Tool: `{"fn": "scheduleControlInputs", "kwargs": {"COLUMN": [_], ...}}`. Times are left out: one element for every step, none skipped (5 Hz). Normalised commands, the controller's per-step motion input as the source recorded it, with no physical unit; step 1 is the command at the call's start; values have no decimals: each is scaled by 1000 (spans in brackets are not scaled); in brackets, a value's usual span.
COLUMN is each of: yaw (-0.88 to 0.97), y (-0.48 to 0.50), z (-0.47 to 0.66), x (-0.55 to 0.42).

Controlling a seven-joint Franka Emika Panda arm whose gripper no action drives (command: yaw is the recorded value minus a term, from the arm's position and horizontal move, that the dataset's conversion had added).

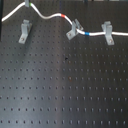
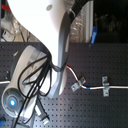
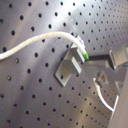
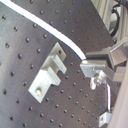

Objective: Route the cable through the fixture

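The white cable runs across the back of the board. Its red band lies just before the V-jawed middle clip, and its blue band lies between that clip and the blocky upright clip. The fixture, a slim leaning clip, stands at the first exterior view's left with no cable in it. The cable arcs behind and above it. In the first wrist view my gripper is shut on the cable at a green mark, close beside the fixture. The second wrist view shows the fixture with the cable passing beside it.
The black perforated board fills the first exterior view. In the second exterior view my white arm and its black hoses hide the fixture. The two other clips show at the second exterior view's right.
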Motion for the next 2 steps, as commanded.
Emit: {"fn": "scheduleControlInputs", "kwargs": {"yaw": [134,323], "y": [186,170], "z": [212,184], "x": [-244,-205]}}
